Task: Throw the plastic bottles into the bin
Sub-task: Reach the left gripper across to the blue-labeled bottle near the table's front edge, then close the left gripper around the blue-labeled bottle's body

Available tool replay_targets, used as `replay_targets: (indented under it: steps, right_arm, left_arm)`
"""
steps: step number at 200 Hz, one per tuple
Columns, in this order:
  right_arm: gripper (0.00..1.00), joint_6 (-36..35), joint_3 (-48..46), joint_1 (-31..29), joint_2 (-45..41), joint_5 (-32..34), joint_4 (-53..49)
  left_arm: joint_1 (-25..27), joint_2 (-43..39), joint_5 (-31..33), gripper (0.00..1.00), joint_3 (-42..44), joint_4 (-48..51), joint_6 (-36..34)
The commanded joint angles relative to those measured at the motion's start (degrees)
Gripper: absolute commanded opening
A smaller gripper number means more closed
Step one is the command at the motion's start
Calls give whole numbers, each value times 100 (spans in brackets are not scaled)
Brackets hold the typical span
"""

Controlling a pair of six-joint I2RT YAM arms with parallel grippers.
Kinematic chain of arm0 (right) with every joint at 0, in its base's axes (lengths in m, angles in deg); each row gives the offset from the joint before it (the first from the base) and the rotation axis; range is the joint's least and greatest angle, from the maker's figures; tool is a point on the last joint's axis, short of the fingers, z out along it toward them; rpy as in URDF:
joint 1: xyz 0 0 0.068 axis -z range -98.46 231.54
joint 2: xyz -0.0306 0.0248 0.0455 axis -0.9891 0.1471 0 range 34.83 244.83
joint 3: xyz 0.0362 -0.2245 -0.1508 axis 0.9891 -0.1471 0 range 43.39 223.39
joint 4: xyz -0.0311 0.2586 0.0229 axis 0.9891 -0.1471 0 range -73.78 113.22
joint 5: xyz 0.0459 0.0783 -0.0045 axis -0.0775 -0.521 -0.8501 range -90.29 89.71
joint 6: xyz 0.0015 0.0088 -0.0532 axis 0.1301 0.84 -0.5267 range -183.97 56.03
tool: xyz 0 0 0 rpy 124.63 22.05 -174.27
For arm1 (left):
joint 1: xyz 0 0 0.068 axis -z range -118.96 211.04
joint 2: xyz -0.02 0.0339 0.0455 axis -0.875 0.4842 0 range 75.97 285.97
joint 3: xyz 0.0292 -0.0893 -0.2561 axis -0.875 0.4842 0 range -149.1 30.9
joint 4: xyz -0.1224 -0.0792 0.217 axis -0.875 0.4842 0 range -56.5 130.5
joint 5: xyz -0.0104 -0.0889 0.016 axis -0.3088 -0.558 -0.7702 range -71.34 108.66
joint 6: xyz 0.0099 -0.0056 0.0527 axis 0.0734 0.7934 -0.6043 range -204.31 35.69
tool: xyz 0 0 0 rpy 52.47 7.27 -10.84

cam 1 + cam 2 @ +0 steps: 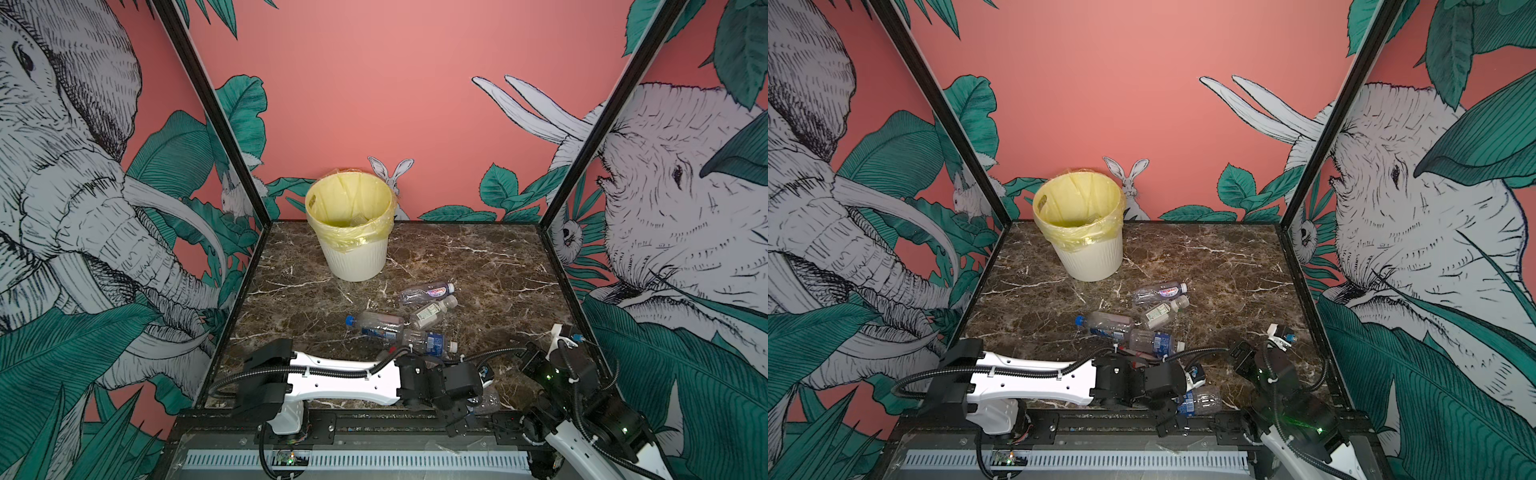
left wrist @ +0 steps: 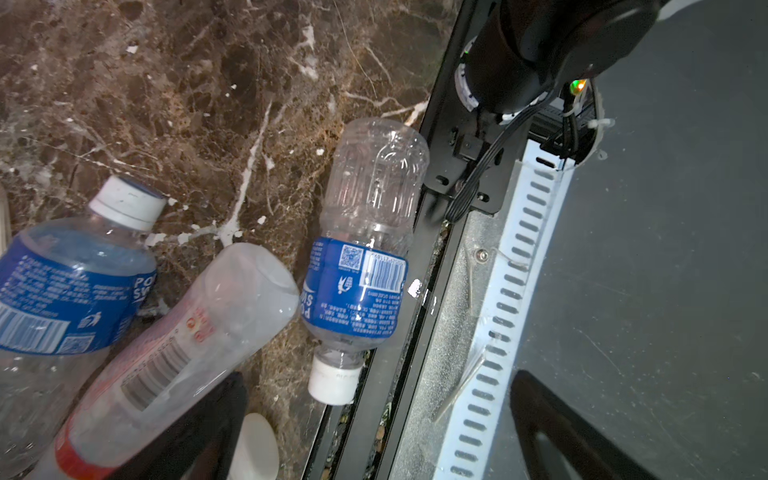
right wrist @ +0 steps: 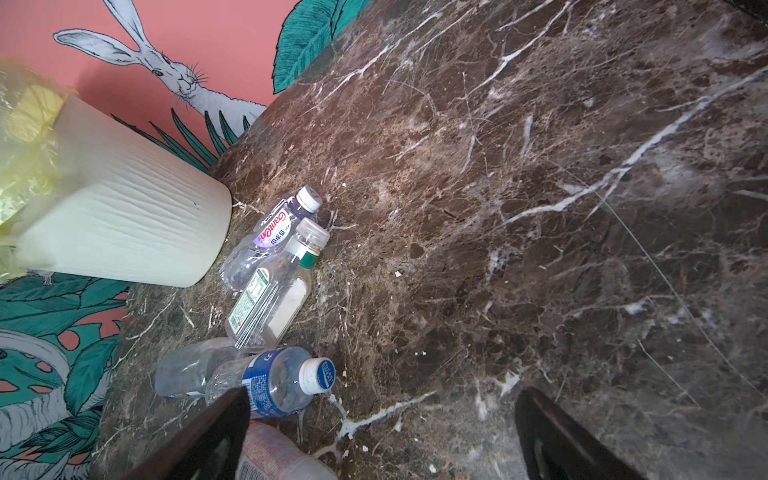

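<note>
I count seven plastic bottles out on the marble table, one bin, and two robot arms.

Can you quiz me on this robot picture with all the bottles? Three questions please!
1. True or false: the bin stands upright.
2. In a top view, which cap does the leftmost bottle have? A red, B blue, C yellow.
3. Fill in: the left gripper and the right gripper are both ____.
Key: 1 true; 2 B; 3 open.
</note>
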Motion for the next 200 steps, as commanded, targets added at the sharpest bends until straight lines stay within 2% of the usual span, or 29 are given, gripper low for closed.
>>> replay_targets:
  steps: [1, 36, 109, 154, 181, 200]
  right_arm:
    - [99, 53, 183, 22, -45, 202, -100]
    - [99, 61, 174, 22, -54, 251, -131]
    - [99, 96, 131, 20, -42, 345, -75]
    - [99, 93, 139, 22, -100, 398, -126]
    - [99, 130, 155, 21, -217, 503, -218]
    - [99, 139, 174, 22, -273, 582, -295]
  left_arm:
    - [73, 127, -23, 99, -189, 135, 43]
    - [75, 334, -133, 99, 43, -384, 82]
    - [77, 1064, -147, 99, -93, -550, -94]
    - [77, 1363, 210, 98, -193, -581, 1]
    - [79, 1436, 411, 95, -210, -616, 12]
    - [78, 1439, 511, 89, -210, -632, -32]
